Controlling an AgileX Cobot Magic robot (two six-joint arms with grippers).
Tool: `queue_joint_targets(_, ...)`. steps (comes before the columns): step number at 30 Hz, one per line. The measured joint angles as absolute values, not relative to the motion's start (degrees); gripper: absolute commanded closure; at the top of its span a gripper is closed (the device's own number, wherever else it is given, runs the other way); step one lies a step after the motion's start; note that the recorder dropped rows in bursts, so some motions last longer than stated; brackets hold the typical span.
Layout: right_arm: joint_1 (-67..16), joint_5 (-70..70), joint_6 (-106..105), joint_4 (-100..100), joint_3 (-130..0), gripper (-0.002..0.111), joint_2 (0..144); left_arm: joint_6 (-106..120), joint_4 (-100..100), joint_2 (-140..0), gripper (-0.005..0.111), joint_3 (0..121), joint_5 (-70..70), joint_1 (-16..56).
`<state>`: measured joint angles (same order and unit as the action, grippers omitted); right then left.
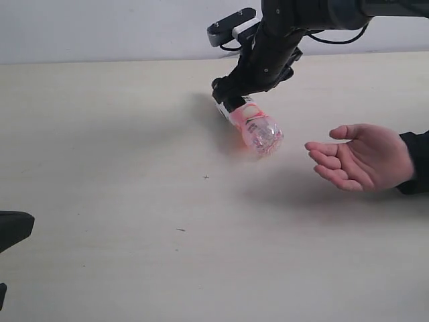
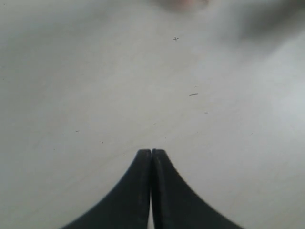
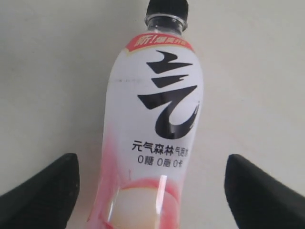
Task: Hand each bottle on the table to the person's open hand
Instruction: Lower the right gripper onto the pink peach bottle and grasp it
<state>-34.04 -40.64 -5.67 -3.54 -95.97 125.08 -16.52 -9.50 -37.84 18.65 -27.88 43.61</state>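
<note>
Pale beige desk (image 1: 100, 168) fills the scene, bare apart from a few dark specks.

1. Left side: the left tool (image 2: 151, 152) sits low at the near left edge. Its jaws are pressed together with nothing between them, and it is well apart from any task item.
2. Centre: one pink bottle (image 1: 258, 131) lies on its side on the desk. Its black cap (image 3: 167, 7) points up-left under the arm and its base points down-right, roughly toward the person. No other bottle is visible.
3. The right tool (image 3: 151, 167) is directly over this bottle. Its jaws are spread wide, one on each side of the body and set across the long axis, with a gap showing on both sides. Nothing is gripped.
4. Right side: the open hand (image 1: 362, 157) rests palm up near the bottle base.

Judgement: the right arm is nearer to both the bottle and the hand, so closing on the body looks like the next step.
</note>
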Motion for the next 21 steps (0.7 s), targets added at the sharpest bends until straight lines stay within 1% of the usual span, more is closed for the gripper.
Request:
queue_joint_targets(9,-34.04,-37.0,-5.81,-3.54,-95.97,0.03,129.27,-16.52,-9.5,-37.84,0.104,18.65,-27.88,43.61)
queue_joint_targets(21,-34.04,-35.92,-5.81,-3.03,-95.97,0.03,130.33,-16.52,-9.5,-37.84,0.104,18.65,-27.88,43.61)
